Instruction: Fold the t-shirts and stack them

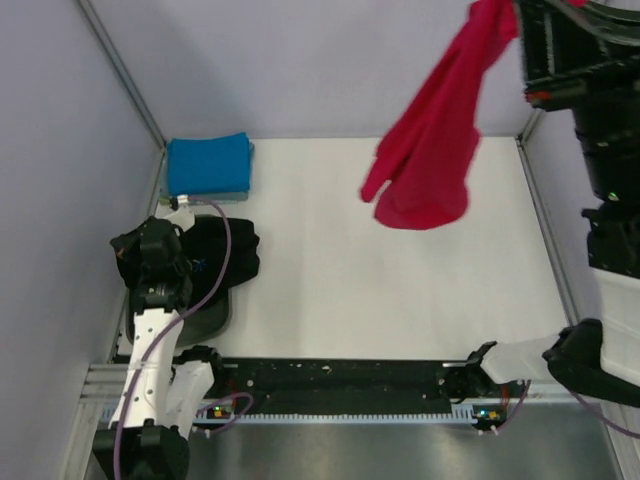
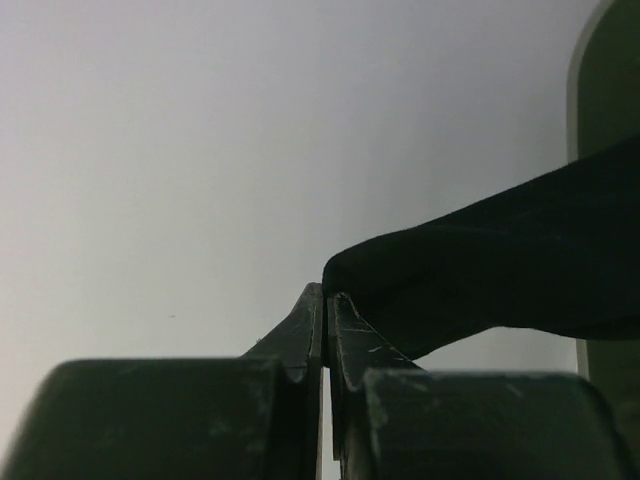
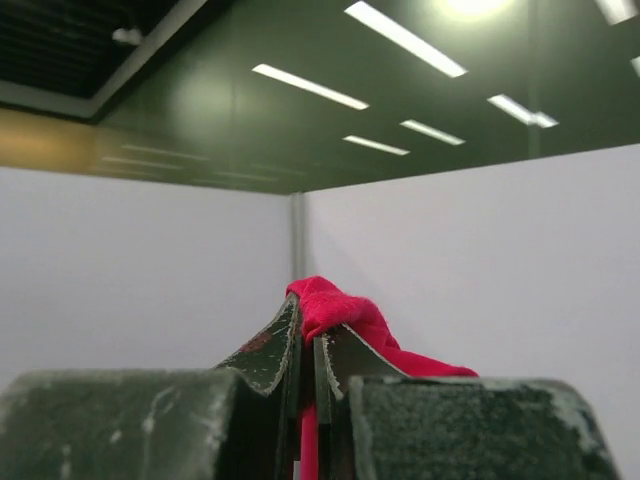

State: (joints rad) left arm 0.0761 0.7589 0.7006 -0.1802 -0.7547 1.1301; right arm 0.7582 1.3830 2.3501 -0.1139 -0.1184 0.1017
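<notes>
The red t-shirt [image 1: 430,150] hangs in the air over the back right of the table. My right gripper [image 3: 307,335] is raised high and shut on its top bunch [image 3: 345,312]. At the left, the black t-shirt [image 1: 228,250] lies crumpled over a dark tub. My left gripper [image 2: 325,295] is shut, and black cloth [image 2: 480,270] tapers into its fingertips and stretches away to the right. The blue t-shirt [image 1: 208,166] lies folded in the back left corner.
The dark grey-green tub [image 1: 215,318] sits at the near left under the black shirt. White walls close in the table [image 1: 400,300] at the back and on both sides. The right arm's black links [image 1: 600,120] tower along the right wall.
</notes>
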